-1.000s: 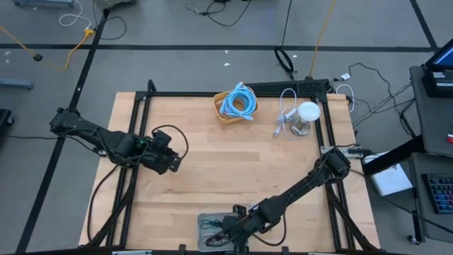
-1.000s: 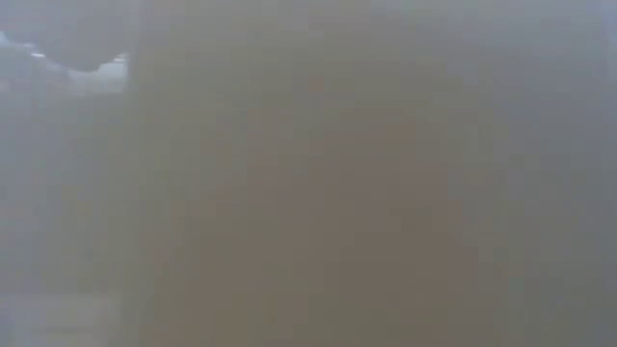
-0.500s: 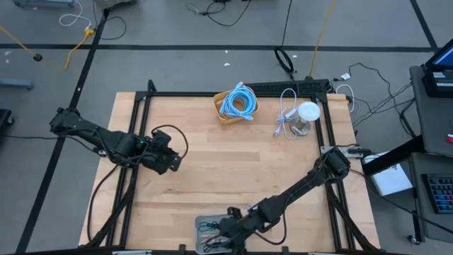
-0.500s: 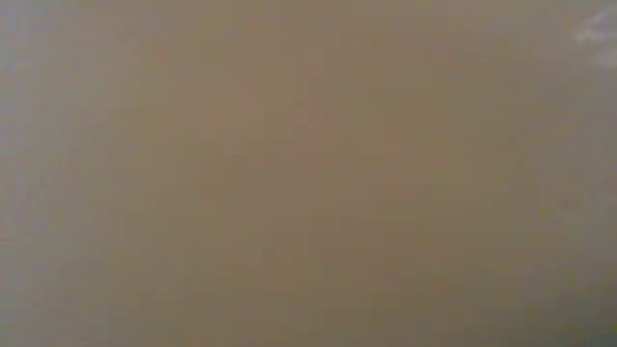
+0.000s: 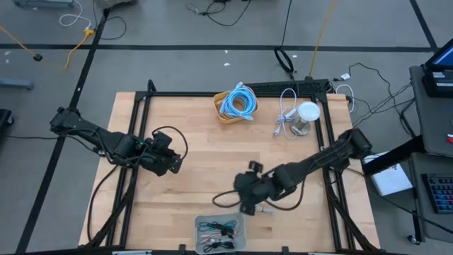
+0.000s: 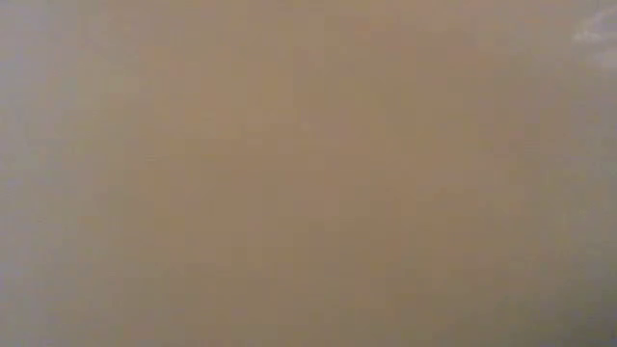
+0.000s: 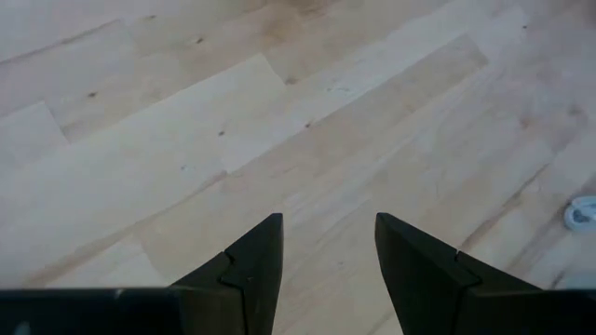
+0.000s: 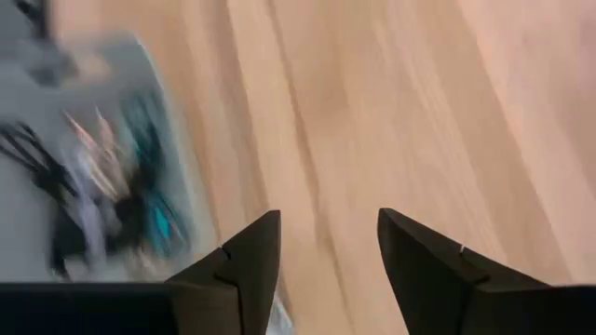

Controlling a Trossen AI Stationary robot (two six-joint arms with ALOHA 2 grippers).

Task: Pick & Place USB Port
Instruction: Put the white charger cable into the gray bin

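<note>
A grey tray at the table's near edge holds several small dark and teal corded pieces; the right wrist view shows them too. Which of them is the USB port I cannot tell. My right gripper hovers just beyond the tray's far side, open, with only bare wood between its fingers. My left gripper waits over the table's left half, open above bare wood.
A basket with a coiled blue cable stands at the far middle. A white cable and a white round object sit at the far right. The black frame rails run along both table sides. Bare wood lies between the arms.
My right gripper has pulled back from over the tray at the near edge, going up and toward the far edge. The corded pieces stay lying in the tray.
</note>
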